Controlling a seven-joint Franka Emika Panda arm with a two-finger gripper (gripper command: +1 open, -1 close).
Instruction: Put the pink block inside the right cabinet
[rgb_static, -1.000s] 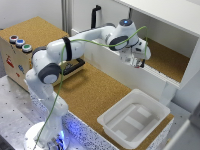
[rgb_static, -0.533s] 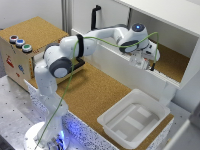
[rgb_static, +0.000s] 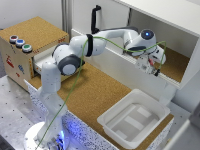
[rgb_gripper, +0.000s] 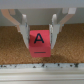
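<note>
A white robot arm (rgb_static: 80, 50) reaches from its base at the exterior view's lower left across a cork-topped table (rgb_static: 95, 95) to a large white cabinet (rgb_static: 172, 22) at the exterior view's right. The gripper (rgb_static: 151, 68) hangs at the cabinet's wide opening, just over its front wall, with the cork-brown inner floor (rgb_static: 177, 67) beyond it.

In the wrist view, the gripper (rgb_gripper: 38, 35) points down at cork. Its two pale fingers (rgb_gripper: 23, 31) stand a block's width apart, and the pink block (rgb_gripper: 40, 43) sits between them. The jaws are closed partway onto the block, one finger against each side, so the block is held. The block is reddish pink with a black letter A on the face toward the camera and a dark line under it. Its lower part sticks out past the fingertips. Whether it touches the cork below cannot be told. A speckled white edge (rgb_gripper: 42, 69) runs across the view past the block's lower end.

In the exterior view the block is a small, blurred pink patch at the fingertips.

Well away from the jaws, a shallow white tray (rgb_static: 132, 120) lies on the table. A small wooden box (rgb_static: 30, 52) with coloured buttons (rgb_static: 20, 44) on its front stands at the exterior view's left.
</note>
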